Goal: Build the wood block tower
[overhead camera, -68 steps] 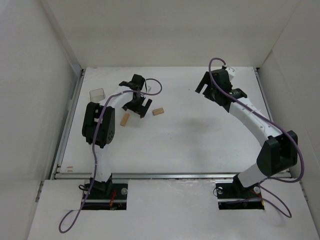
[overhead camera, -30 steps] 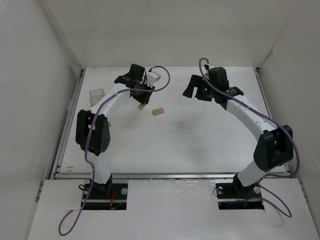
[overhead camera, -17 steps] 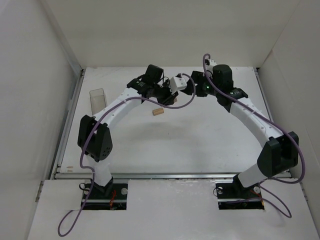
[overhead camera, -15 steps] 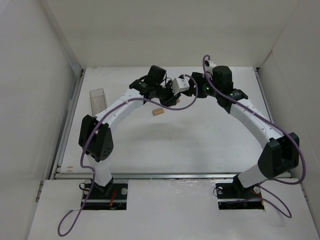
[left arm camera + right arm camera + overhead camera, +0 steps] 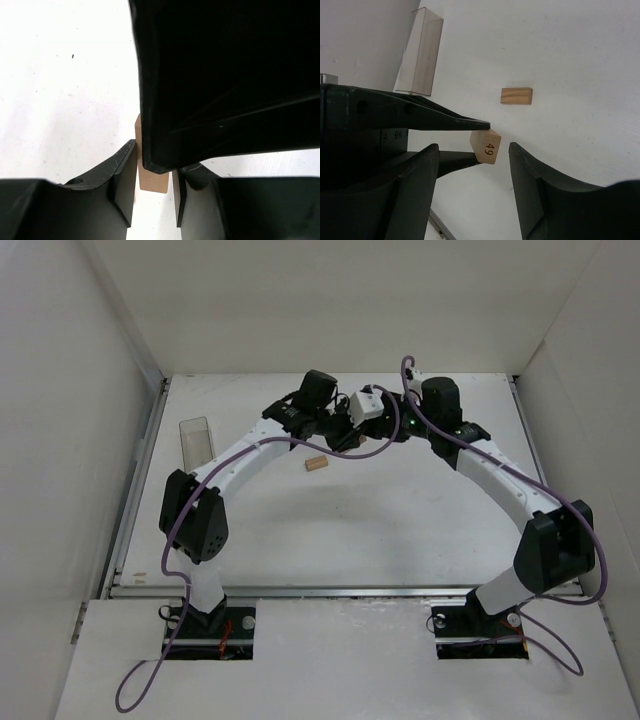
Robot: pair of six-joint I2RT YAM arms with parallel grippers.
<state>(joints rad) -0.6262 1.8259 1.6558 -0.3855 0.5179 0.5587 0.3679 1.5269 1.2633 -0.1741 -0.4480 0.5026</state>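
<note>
A small tan wood block [image 5: 486,145] with "49" printed on its end hangs in the air above the table, and my left gripper [image 5: 154,167] is shut on it. The same block [image 5: 150,177] shows between the left pads in the left wrist view. My right gripper [image 5: 474,150] faces it with the block's numbered end between its open jaws, a gap on each side. A second tan block [image 5: 316,464] lies flat on the table below; it is the loose block [image 5: 516,95] in the right wrist view. In the top view the left gripper [image 5: 350,430] and right gripper [image 5: 388,423] meet at the rear middle.
A clear plastic container [image 5: 195,438] lies near the left wall, seen as the container [image 5: 419,52] in the right wrist view. The right gripper's black body [image 5: 225,75] fills the upper right of the left wrist view. White walls enclose the table.
My left arm carried its block from the left rear to the middle. The right arm swung left to meet it, and its jaws have narrowed around the block's end.
</note>
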